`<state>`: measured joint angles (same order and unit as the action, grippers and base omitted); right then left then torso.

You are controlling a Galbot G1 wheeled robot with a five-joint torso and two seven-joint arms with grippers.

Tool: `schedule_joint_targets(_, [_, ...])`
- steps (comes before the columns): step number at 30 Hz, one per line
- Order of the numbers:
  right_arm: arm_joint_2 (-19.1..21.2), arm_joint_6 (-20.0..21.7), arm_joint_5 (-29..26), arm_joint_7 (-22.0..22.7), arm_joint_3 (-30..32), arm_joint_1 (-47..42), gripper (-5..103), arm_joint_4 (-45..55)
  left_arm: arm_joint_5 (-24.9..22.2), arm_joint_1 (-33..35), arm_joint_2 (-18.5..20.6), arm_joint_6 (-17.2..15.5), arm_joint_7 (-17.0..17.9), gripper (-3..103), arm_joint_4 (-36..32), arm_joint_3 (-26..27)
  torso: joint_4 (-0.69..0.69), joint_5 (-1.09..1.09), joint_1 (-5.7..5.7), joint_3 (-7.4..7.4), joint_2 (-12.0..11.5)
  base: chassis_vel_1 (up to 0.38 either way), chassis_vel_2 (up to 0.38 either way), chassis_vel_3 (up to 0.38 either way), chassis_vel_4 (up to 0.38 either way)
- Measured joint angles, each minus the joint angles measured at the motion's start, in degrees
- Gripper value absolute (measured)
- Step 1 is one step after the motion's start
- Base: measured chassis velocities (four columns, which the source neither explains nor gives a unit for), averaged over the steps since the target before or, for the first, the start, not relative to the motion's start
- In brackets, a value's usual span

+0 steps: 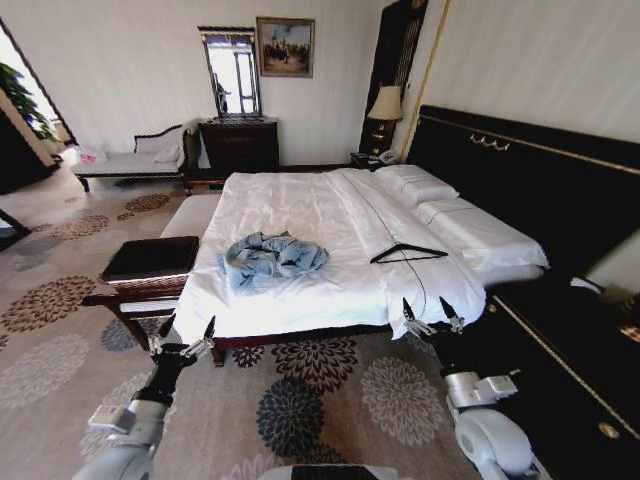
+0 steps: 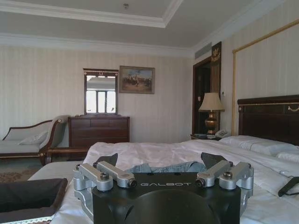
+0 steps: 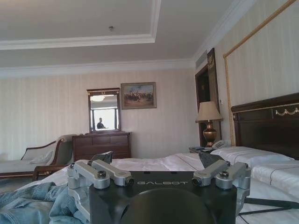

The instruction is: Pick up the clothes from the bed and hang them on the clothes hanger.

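The clothes [image 1: 272,256], a crumpled light-blue denim jacket, lie near the foot of the bed [image 1: 300,200] on its white sheet. The black clothes hanger [image 1: 408,252] lies flat on the sheet to their right. My left gripper [image 1: 182,335] hovers open over the carpet, short of the bed's foot-left corner. At the near-right corner my right gripper [image 1: 432,312] is open too. Beyond the open left gripper [image 2: 161,161], the left wrist view shows the clothes [image 2: 163,166] and the hanger [image 2: 289,184]. The right gripper [image 3: 155,158] has the clothes [image 3: 32,200] and hanger [image 3: 266,205] to either side.
A bench holding a dark tray [image 1: 150,262] stands against the bed's left side near my left arm. A dark cabinet [image 1: 560,350] runs along the right. A daybed [image 1: 130,160], dresser [image 1: 240,145] and lamp [image 1: 385,105] line the far wall. Floral carpet [image 1: 310,400] lies in front.
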<state>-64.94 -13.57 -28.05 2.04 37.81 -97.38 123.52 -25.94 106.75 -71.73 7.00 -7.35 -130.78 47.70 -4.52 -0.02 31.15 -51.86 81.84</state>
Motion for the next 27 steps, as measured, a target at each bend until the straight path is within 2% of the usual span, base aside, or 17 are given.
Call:
schedule_joint_targets(12, [1.0, -2.2, -0.4, -1.6, -0.7, 4.6, 100, -6.0, -0.1, 0.8, -0.8, -0.4, -0.4, 100, -0.9, -0.1, 0.01, 0.02, 0.00, 0.00, 0.0, 0.000, 0.000, 0.000, 0.000])
schedule_joint_targets(27, [0.4, -2.1, -0.1, -0.4, -1.1, 5.0, 100, -5.5, 0.5, 0.7, -3.8, -0.5, 0.6, 100, -1.5, -0.2, 0.01, 0.01, 0.00, 0.00, 0.0, 0.000, 0.000, 0.000, 0.000])
